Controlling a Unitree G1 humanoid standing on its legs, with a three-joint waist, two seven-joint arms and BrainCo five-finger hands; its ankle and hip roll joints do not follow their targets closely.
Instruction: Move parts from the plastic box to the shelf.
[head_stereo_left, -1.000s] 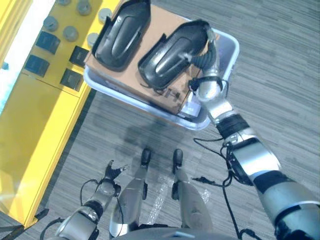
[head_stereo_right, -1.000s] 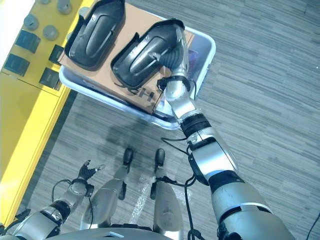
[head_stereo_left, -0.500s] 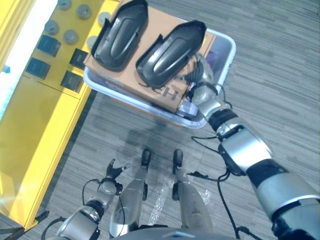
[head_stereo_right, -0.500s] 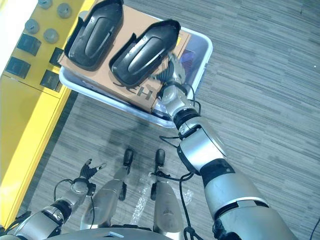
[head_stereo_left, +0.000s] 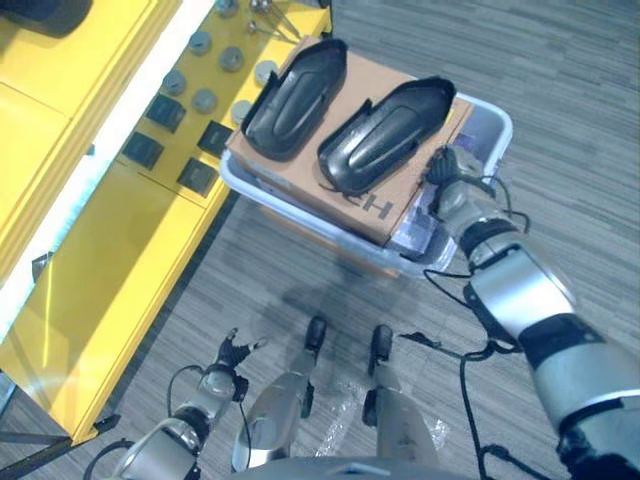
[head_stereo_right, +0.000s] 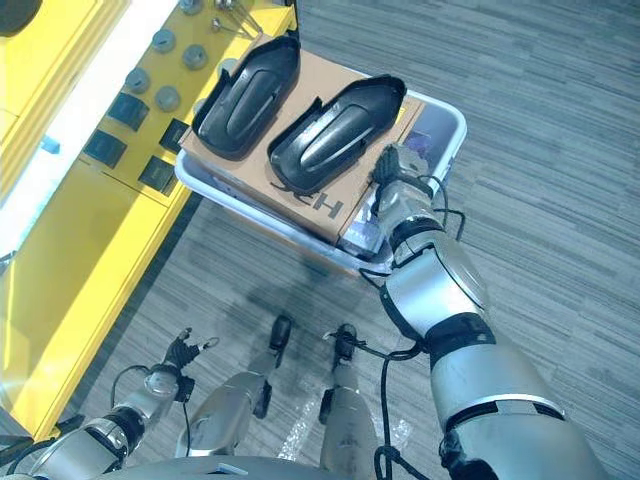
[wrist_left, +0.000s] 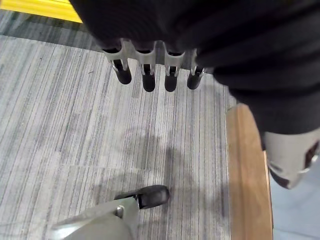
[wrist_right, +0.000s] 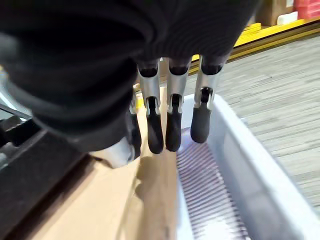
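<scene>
A pale plastic box (head_stereo_left: 493, 118) stands on a brown box beside the yellow shelf (head_stereo_left: 100, 240). A cardboard box sits in the plastic box and carries two black moulded parts side by side, one nearer the shelf (head_stereo_left: 295, 98) and one nearer my right arm (head_stereo_left: 385, 135). My right hand (head_stereo_left: 447, 180) hovers at the cardboard's right edge, just off the nearer part's end, holding nothing. In the right wrist view its fingers (wrist_right: 172, 125) hang relaxed over the gap between cardboard (wrist_right: 115, 205) and box wall (wrist_right: 240, 165). My left hand (head_stereo_left: 228, 358) hangs low over the floor, fingers (wrist_left: 145, 75) straight.
Several grey round pieces (head_stereo_left: 205, 100) and dark square pieces (head_stereo_left: 160, 112) lie on the yellow shelf's top, close to the box's left side. Grey striped carpet (head_stereo_left: 560, 90) spreads to the right of the box and in front of it.
The camera has shifted, bringing more of the shelf into view. My right hand has drawn back from over the nearer black part's end to the cardboard's edge. The left hand has stayed put.
</scene>
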